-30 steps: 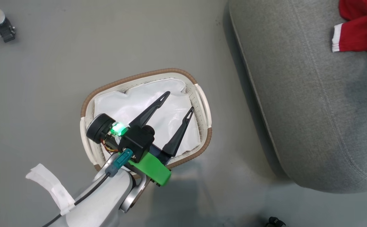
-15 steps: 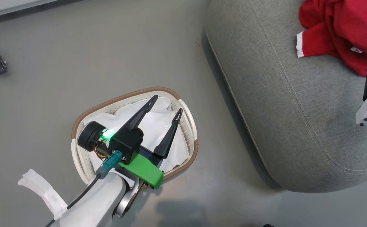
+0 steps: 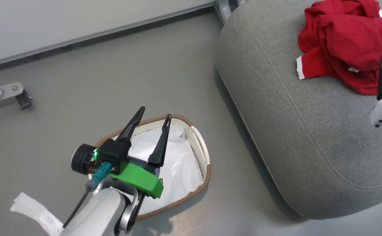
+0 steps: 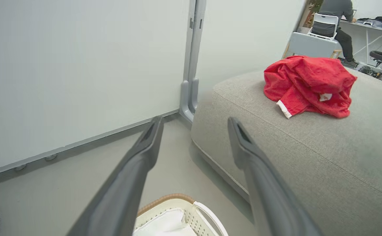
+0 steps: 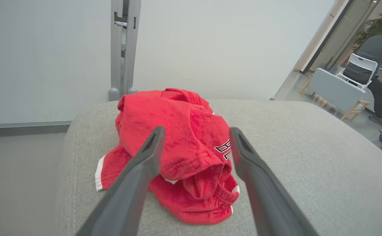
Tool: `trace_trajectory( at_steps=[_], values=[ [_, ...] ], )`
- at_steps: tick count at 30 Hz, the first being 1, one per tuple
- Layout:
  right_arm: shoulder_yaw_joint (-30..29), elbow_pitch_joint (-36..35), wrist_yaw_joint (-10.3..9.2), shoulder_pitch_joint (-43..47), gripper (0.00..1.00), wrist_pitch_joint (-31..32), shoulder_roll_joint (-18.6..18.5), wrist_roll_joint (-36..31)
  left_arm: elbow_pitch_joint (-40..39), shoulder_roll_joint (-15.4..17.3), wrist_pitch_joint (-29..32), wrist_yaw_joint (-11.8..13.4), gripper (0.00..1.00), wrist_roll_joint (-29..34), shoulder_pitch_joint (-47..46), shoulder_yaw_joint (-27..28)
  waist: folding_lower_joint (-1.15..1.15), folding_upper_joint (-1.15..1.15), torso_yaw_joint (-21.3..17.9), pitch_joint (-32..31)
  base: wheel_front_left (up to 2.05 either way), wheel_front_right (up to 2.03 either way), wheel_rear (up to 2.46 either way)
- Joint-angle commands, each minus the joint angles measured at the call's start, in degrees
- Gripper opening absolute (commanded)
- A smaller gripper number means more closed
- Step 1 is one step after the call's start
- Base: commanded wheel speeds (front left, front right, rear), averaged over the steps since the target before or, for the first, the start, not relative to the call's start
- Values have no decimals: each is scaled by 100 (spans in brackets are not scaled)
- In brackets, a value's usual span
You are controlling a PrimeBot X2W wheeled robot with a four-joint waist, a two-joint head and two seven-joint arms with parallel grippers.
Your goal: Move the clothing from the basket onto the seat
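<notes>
1. Red soft-knit clothing [image 3: 345, 49] with white cuff trim lies crumpled in one heap on the big grey woven-fabric seat cushion [image 3: 292, 137], toward its far end. No part visibly hangs off the edge.
2. Small white perforated plastic basket [image 3: 200, 147] with brown woven rim sits on the grey floor [image 3: 145, 82], beside the seat cushion but apart from it. Inside is just a plain white liner sheet [image 3: 181, 167], partly hidden by the left arm.
3. Left jaws: spread wide, empty, above the basket.
4. Right jaws: spread wide, empty, aimed at the heap and near it; contact unclear.
5. Handling guess: light, floppy, not fragile, not slippery. It would drape and trail a sleeve. Best hold is the thick bunched fold at the heap top, not the cuff.
6. Task looks not yet done.
</notes>
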Motion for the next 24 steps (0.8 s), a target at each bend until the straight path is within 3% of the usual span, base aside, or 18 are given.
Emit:
trace_trajectory(
  at_steps=[1, 9, 17, 24],
  values=[
    [39, -63, -8, 126, 100, 26, -20, 15, -10, -52, -14, 14, 100, 15, 208, 121, 0, 0, 265, -328, 0, 0, 0],
    [524, -280, -8, 327, 100, 7, 289, 96, 46, -316, -11, -51, 100, 79, 994, 1038, 0, 0, 690, -760, 0, 0, 0],
    [1138, -187, -8, 692, 100, -184, 873, 270, 29, -554, -9, -21, 100, 437, 1694, 2042, 0, 0, 1031, -1080, 0, 0, 0],
    [1385, -505, -8, 1228, 100, -260, 1331, 338, -97, -840, -9, -137, 100, 696, 2279, 2769, 0, 0, 1165, -1267, 0, 0, 0]
  ],
)
